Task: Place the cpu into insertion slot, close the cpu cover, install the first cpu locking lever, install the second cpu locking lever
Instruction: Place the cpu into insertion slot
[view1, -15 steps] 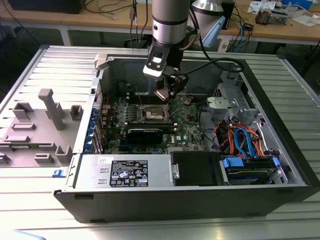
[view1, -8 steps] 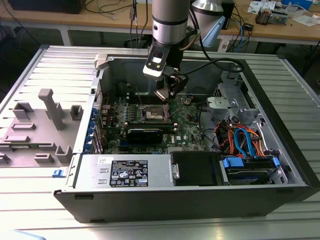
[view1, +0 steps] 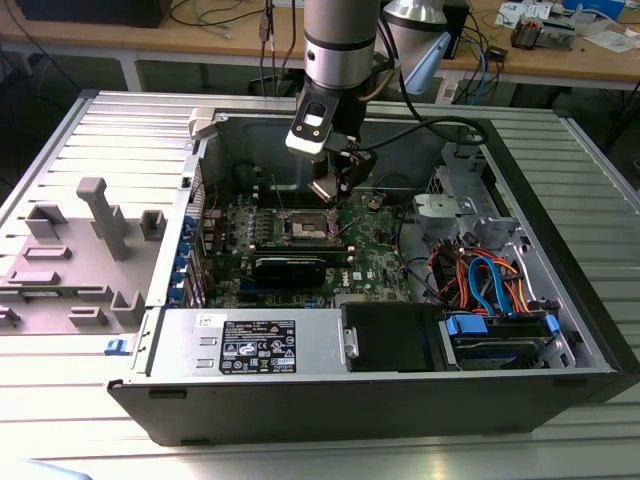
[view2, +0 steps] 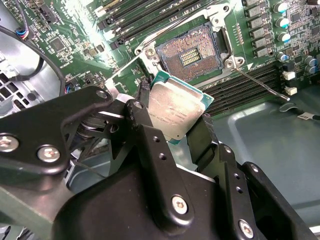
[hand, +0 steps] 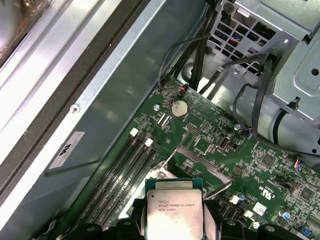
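cpu (view2: 176, 111) — gripped by tool (view2: 170, 114) | second wrist view: bare insertion slot (view2: 192, 52) just beyond

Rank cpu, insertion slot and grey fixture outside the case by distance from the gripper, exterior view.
1. cpu, clamped in the gripper.
2. insertion slot, on the board just beneath it.
3. grey fixture, outside the case at the exterior view's left.

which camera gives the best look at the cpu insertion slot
The second wrist view: the insertion slot lies open and unobstructed, contacts visible. The exterior view shows it small, and in the first wrist view the held cpu hides most of it.
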